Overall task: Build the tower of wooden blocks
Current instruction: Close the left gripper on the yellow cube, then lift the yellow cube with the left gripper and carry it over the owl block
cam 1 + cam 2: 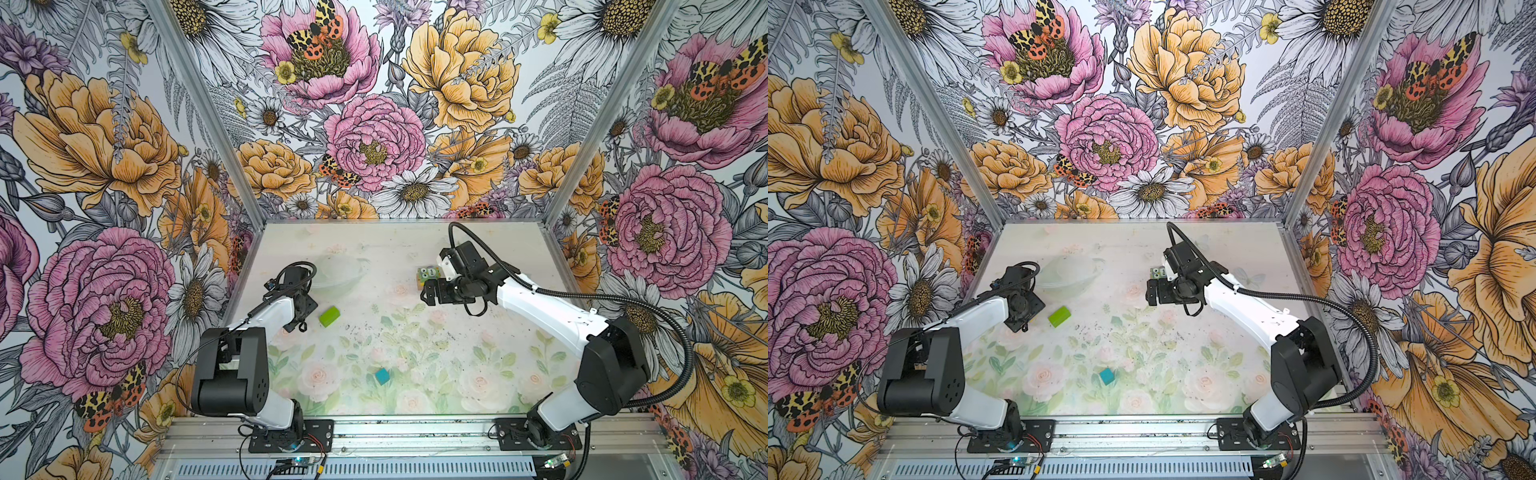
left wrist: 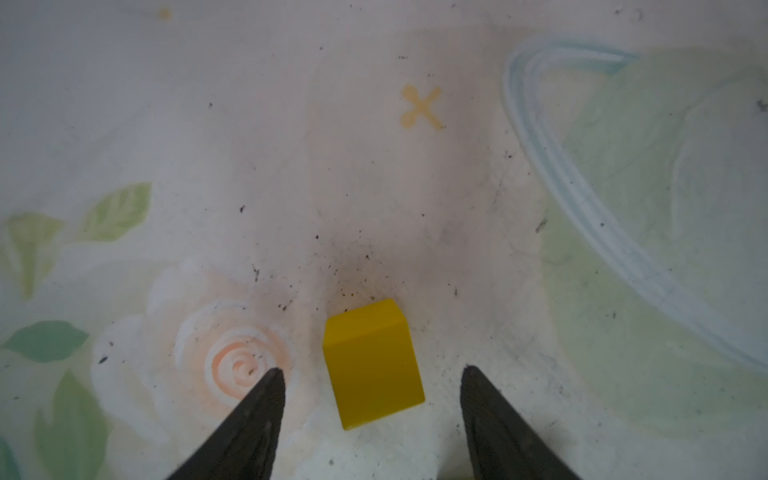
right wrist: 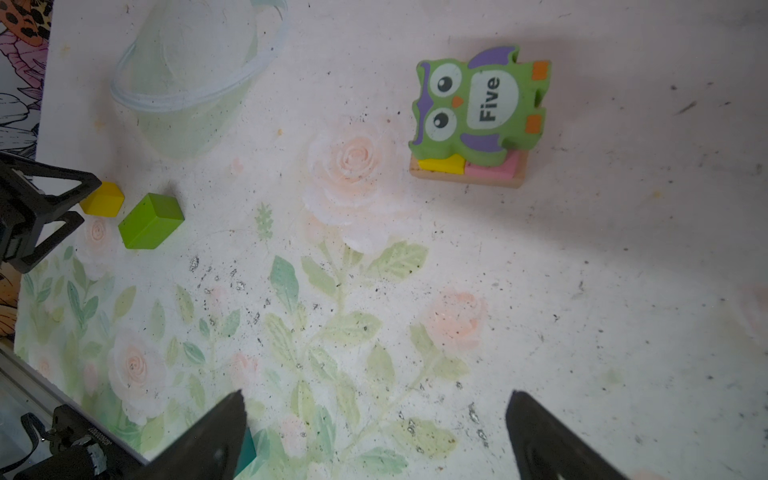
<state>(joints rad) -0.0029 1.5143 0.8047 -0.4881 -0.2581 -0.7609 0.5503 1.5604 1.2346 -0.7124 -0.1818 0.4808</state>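
Observation:
The yellow cube rests on the mat between the fingers of my left gripper, which is open with a gap on each side of the cube. In both top views this cube is hidden under that gripper. A lime green block lies just right of it, and a teal cube sits near the front middle. The wood block tower is a tan plank carrying a yellow bar and a pink slab. My right gripper hangs open and empty, in front of the tower.
A green owl figure marked "Five" lies on top of the stack. A bowl shape is printed on the mat at the back left, close behind the left gripper. Patterned walls enclose the mat on three sides.

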